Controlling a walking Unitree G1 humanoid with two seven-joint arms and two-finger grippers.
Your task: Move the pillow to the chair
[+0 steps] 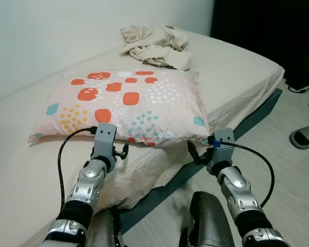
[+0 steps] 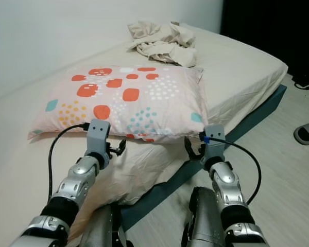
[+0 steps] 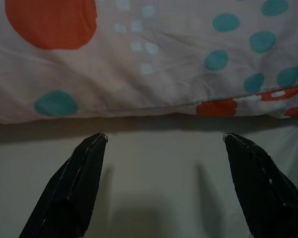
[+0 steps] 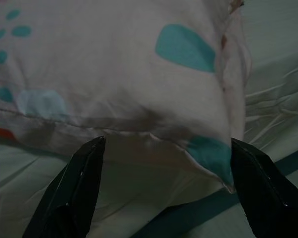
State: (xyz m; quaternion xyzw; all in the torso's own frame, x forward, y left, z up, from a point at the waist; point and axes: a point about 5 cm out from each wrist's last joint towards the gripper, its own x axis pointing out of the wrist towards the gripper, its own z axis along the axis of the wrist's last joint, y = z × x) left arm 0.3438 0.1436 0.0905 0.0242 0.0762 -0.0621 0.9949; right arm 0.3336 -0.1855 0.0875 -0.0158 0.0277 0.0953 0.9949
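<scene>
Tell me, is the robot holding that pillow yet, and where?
Nothing is held. Both the left gripper and the right gripper are open, just short of the pillow.

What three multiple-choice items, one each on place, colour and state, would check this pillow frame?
1. Where does the pillow lie?
A. On the floor
B. On the bed, near its front edge
C. On a chair

2. What colour are the pillow's largest blotches?
A. Orange-red
B. Purple
C. Black

3. How do the two tools stand?
A. Both shut on the pillow
B. Left shut, right open
C. Both open, short of the pillow

Answers:
1 B: the pillow rests on the bed, in front of the crumpled cloth.
2 A: the big rounded patches on top are orange-red, beside smaller teal and yellow dots.
3 C: the left tool and right tool each show spread fingers with the pillow's edge just ahead, not clamped.
</scene>
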